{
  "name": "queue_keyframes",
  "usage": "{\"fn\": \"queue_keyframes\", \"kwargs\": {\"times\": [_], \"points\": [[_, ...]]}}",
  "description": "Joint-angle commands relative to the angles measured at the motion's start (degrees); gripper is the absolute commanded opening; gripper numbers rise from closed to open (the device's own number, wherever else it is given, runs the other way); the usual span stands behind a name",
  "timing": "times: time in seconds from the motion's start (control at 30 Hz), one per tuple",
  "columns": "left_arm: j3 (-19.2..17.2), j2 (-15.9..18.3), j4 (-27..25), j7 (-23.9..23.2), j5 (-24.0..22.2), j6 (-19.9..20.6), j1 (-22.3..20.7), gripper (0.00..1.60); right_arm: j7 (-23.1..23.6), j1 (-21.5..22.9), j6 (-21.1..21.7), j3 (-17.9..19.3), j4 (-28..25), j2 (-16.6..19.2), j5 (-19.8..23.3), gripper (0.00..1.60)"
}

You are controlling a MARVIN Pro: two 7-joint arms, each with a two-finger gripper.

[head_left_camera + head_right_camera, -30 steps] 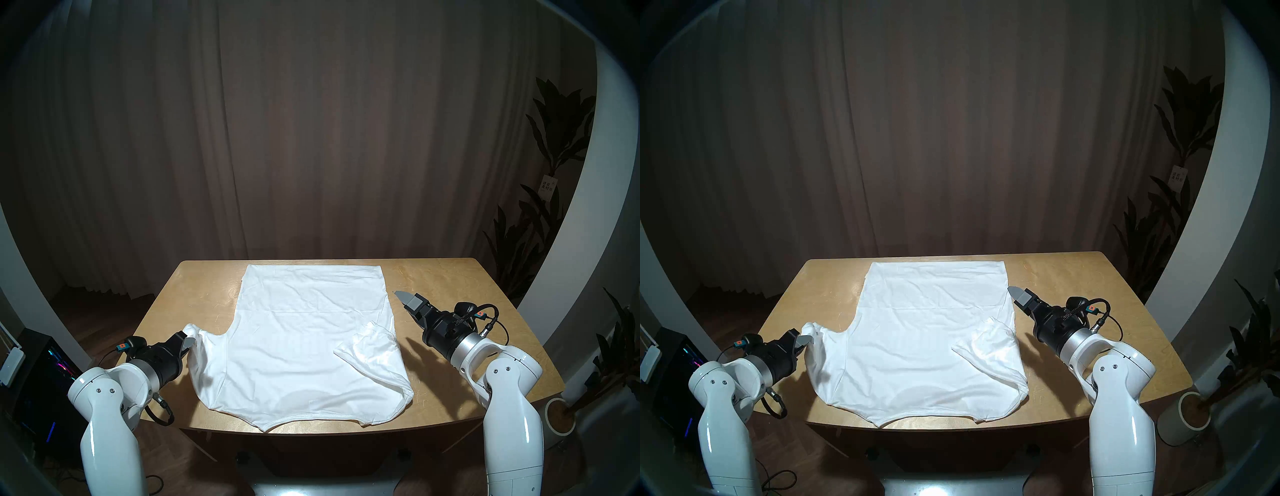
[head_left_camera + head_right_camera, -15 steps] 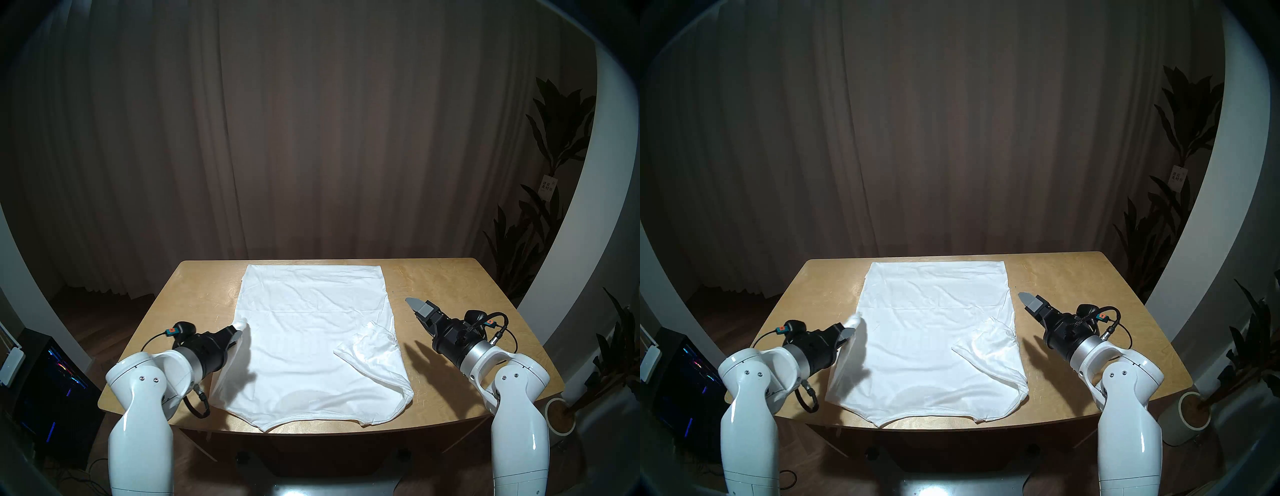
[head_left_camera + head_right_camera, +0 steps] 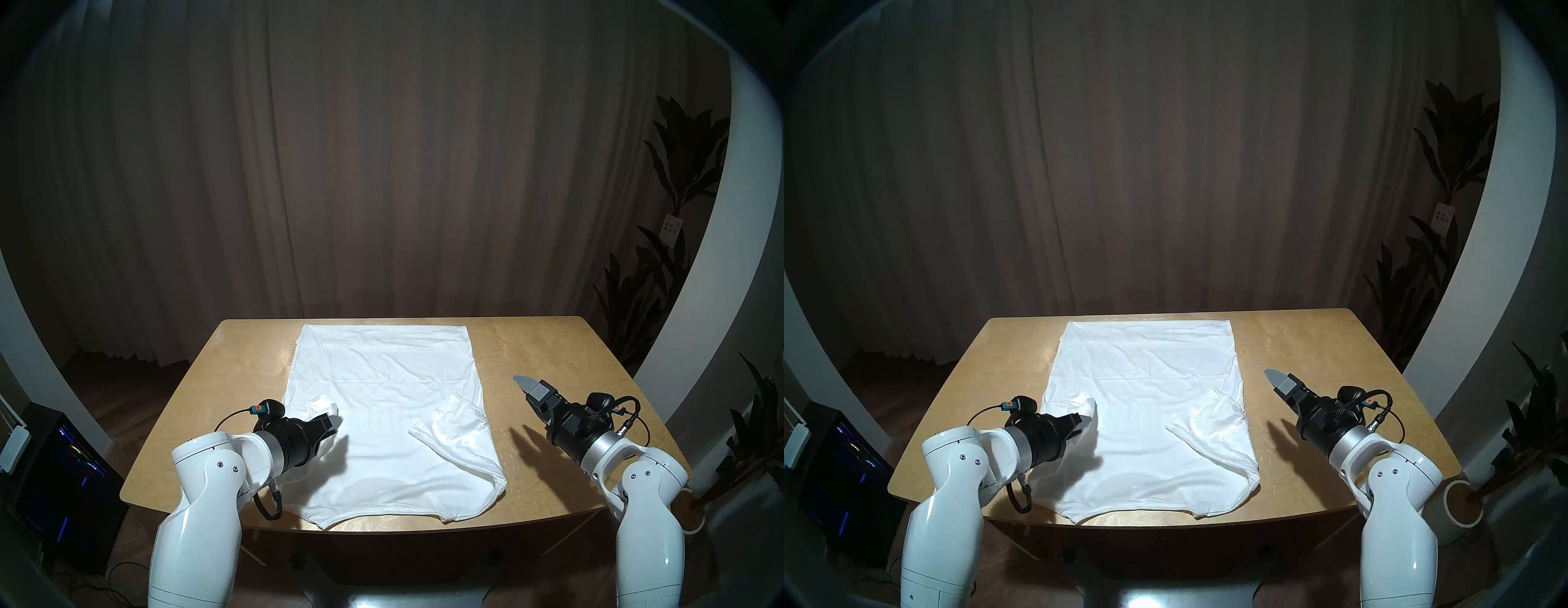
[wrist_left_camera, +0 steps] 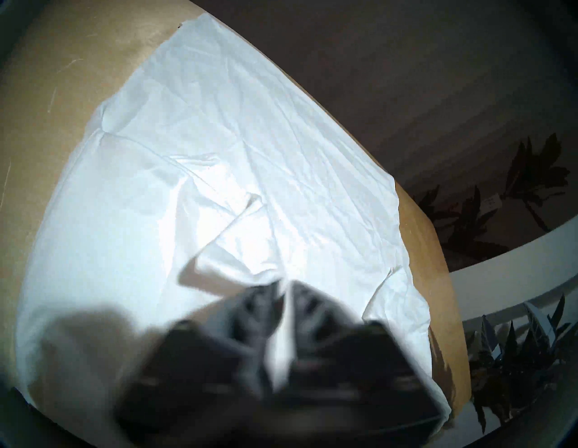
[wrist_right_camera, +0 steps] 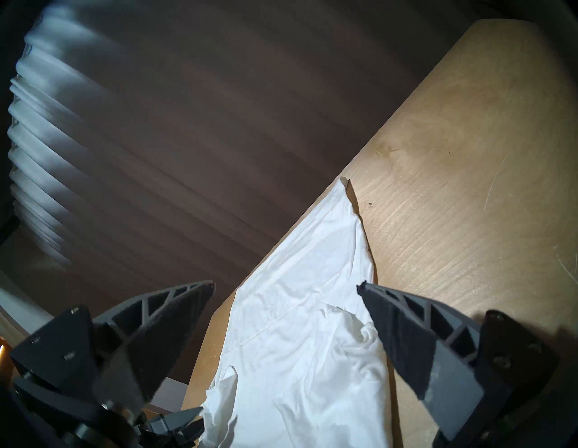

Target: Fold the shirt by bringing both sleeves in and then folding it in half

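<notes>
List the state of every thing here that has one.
left gripper: at the left sleeve's edge; open or shut unclear.
right gripper: open, empty.
shirt: spread flat, wrinkled, not folded in half.
left sleeve: folded in onto the shirt.
right sleeve: folded in, lying free.

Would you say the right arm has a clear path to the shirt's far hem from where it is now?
Probably yes: the right end effector hangs open beside the shirt, and only bare table lies between it and the far hem.
</notes>
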Motion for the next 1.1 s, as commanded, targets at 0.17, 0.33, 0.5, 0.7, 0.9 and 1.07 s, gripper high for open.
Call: {"fn": "queue_keyframes", "kwargs": {"times": [0.17,0.33,0.5,0.7,0.9,1.07], "points": [[-2.3,-0.3,-3.2,-4.6,-1.6,-3.0,2.5,1.60,2.2,0.6,-0.3,-0.3,-0.1,1.6,-0.1,1.60],[0.4,-1.8,0.0,-3.6,-0.9,-4.4,0.1,1.60,2.5,0.9,-0.5,-0.6,0.1,1.7,0.0,1.60],[1.4,-2.0,1.5,-3.2,-0.7,-5.1,-0.7,1.60,2.3,0.7,-0.8,-0.4,0.1,1.7,0.1,1.60],[0.9,-2.3,0.8,-3.7,-1.6,-5.3,-0.4,1.60,2.3,0.5,-1.2,-0.3,0.3,1.8,0.0,1.60],[0.6,-2.7,-0.8,-4.8,-3.3,-4.7,-0.2,1.60,2.2,0.9,-1.3,-0.8,0.9,2.1,-0.2,1.60],[1.8,-3.8,1.6,-5.1,-4.6,-4.2,-1.3,1.60,2.3,1.4,-1.4,-1.2,1.5,2.4,-0.3,1.60]]}}
